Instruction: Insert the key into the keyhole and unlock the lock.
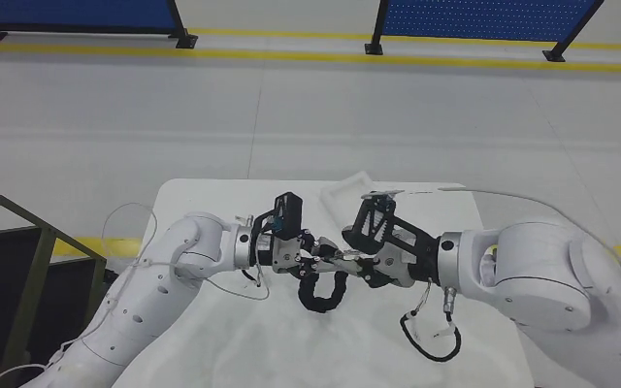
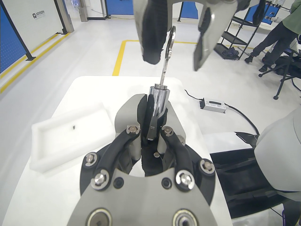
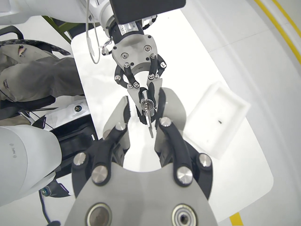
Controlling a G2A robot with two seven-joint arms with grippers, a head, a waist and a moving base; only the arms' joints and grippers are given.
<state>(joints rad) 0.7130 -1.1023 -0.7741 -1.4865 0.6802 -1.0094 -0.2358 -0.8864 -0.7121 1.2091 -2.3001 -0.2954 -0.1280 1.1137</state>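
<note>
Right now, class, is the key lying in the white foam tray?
No, the key stands in the keyhole of the lock, which the left gripper holds.

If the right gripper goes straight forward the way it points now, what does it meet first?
Probably the key, whose head stands between the open fingers of the right gripper; behind it, the lock in the left gripper. Depth is unclear.

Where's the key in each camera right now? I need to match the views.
Top: key at centre, tiny, hard to make out.
Left wrist: key upper centre, standing out of the lock, inside the open right pincer.
Right wrist: key at centre, poking from the lock toward the camera.
Shared landmark: the white tray.
</note>
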